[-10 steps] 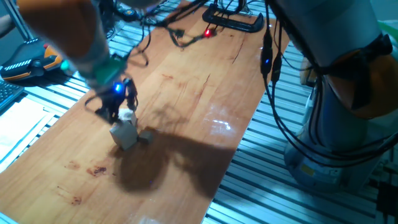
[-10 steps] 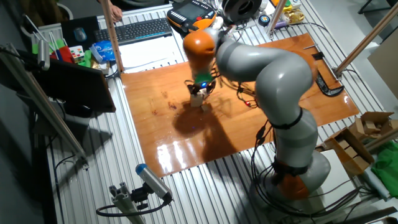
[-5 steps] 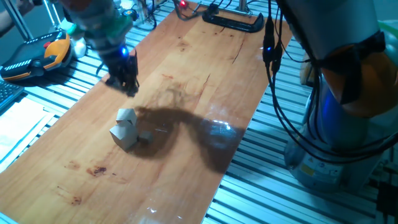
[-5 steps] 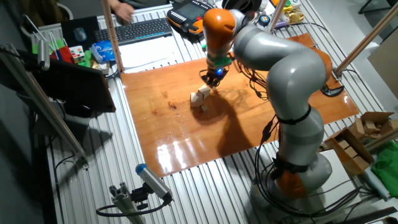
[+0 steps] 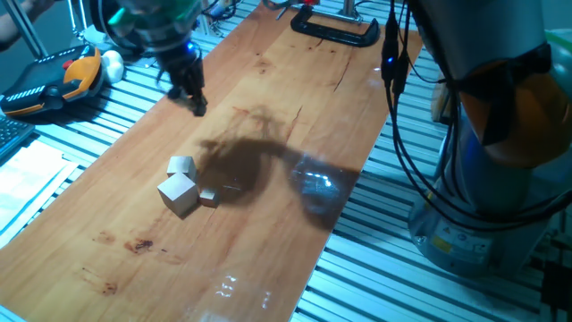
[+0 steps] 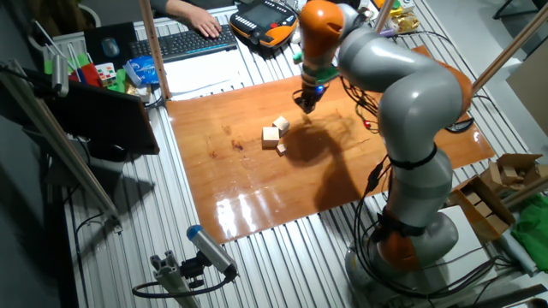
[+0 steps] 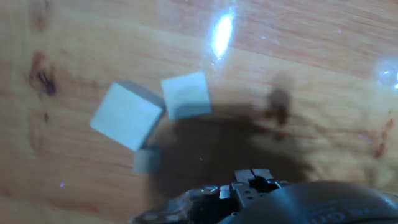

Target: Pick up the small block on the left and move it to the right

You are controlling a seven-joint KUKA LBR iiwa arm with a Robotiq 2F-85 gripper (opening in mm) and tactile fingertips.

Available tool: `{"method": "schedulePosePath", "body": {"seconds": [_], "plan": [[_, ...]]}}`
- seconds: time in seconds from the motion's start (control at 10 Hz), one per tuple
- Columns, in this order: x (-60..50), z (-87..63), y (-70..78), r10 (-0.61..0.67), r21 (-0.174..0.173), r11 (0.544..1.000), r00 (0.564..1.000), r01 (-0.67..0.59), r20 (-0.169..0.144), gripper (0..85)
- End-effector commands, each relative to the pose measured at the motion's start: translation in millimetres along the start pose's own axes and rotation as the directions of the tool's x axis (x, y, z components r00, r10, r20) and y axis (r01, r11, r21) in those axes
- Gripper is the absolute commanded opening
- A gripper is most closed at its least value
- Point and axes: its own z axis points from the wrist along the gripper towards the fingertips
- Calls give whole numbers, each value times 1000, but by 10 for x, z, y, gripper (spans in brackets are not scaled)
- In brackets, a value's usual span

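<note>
The small block (image 5: pixel 178 195) is the largest light-wood cube and rests on the wooden table (image 5: pixel 268 80). A slightly smaller cube (image 5: pixel 181 166) touches it, and a tiny cube (image 5: pixel 208 199) sits beside it. My gripper (image 5: pixel 194 98) hangs above the table, well beyond the cubes, with its fingers together and nothing in them. The other fixed view shows the small block (image 6: pixel 271 134) left of and nearer than my gripper (image 6: pixel 306 103). In the hand view the small block (image 7: pixel 127 116) lies far below, and the fingertips (image 7: pixel 251 178) are closed.
A black clamp (image 5: pixel 335 31) lies at the table's far end. An orange and black pendant (image 5: pixel 49 85) sits off the left edge. Cables (image 5: pixel 393 107) hang along the right edge by the arm's base (image 5: pixel 487 197). A keyboard (image 6: pixel 193 40) is behind the table.
My gripper has lifted off the cubes and moved away toward the table's far end. The cubes stay on the table, uncovered.
</note>
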Motion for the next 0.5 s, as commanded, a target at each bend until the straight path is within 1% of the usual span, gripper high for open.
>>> {"method": "schedulePosePath", "body": {"seconds": [0.0, 0.3, 0.4], "plan": [[122, 5, -368, -3, -2, 1000, 1000, 3, -3, 7], [132, 4, -352, -4, -8, 1000, 1000, 4, -7, 7], [126, 15, -336, 1, -7, 1000, 1000, -1, -4, 7]]}}
